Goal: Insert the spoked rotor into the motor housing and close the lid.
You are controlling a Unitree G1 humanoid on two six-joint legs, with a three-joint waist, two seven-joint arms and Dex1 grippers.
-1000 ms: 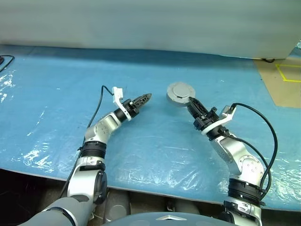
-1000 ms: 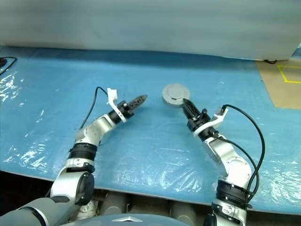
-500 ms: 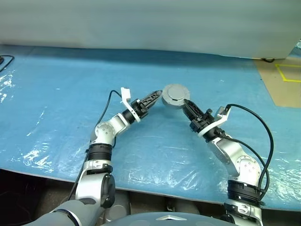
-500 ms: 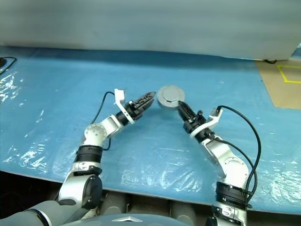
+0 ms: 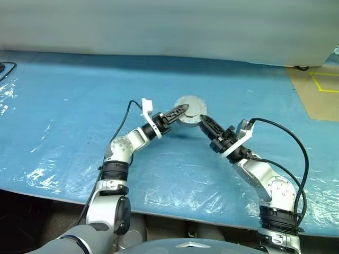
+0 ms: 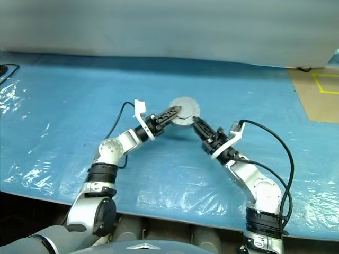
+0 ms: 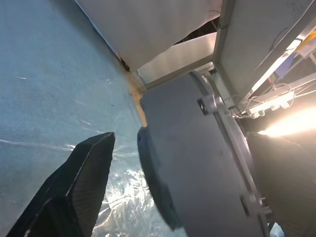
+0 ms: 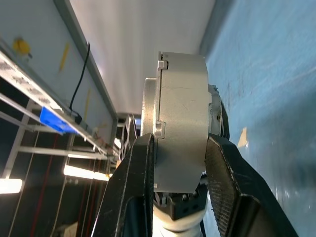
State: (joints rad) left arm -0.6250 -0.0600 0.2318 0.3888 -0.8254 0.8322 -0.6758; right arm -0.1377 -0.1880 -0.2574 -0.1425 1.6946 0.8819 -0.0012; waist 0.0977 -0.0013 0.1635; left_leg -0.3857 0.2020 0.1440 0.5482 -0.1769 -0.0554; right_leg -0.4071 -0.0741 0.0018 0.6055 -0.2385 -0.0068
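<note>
My right gripper [image 5: 204, 119] is shut on the motor housing [image 5: 189, 110], a round silver puck held flat above the blue table. In the right wrist view the motor housing [image 8: 180, 108] sits clamped between the two black fingers [image 8: 139, 168]; a thinner round plate lies flush on one face, and I cannot tell whether that is the lid. My left gripper [image 5: 181, 109] stands open at the housing's left edge. In its wrist view the grey face [image 7: 192, 173] lies between the spread fingers [image 7: 86, 182], apart from the near one. The spoked rotor is hidden.
The table [image 5: 63, 116] is covered with blue sheeting and wrinkled clear film. A grey wall [image 5: 159, 26] closes off the back. Brown board with yellow tape [image 5: 320, 92] lies at the back right. A black cable [image 5: 6, 66] runs at the far left edge.
The two hands have come together. The right gripper carried the housing leftward and nearer; the left gripper moved right, opened wider, and now straddles the housing's edge.
</note>
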